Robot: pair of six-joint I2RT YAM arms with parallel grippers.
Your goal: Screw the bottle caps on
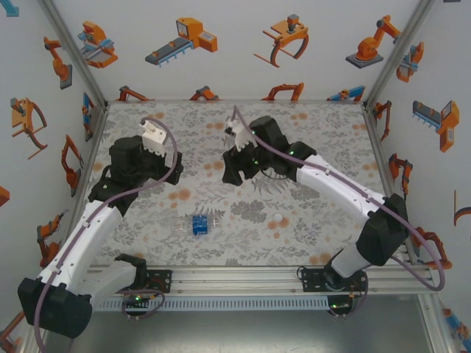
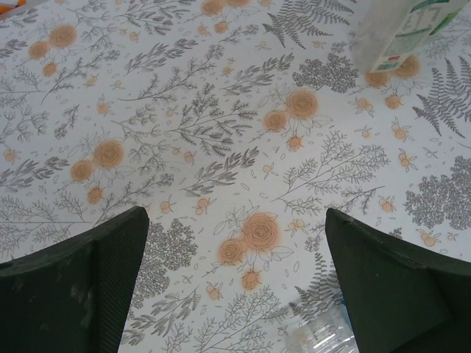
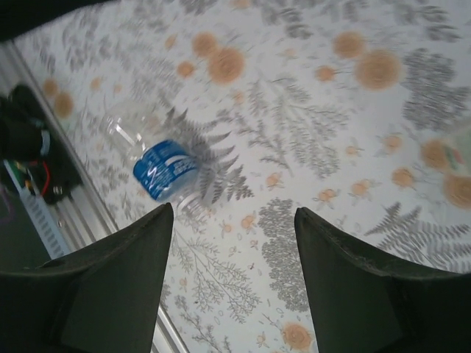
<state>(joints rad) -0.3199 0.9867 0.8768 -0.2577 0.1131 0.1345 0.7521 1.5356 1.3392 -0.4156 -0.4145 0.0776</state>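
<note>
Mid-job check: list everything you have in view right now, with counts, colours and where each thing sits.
Blue-label bottle: one, clear with a blue label, lying on its side near the table's near middle.
White-and-green-label bottle: one, at the left wrist view's top right, cut off by the frame.
Tablecloth: one, white with grey and orange flowers, covering the table.
Walls: three, white with orange robot drawings, around the table.
Left arm, right arm: two, white and black, based at the near edge.
Left pincer: one, dark, open, over bare cloth.
Right pincer: one, dark, open, empty, high above the cloth.
</note>
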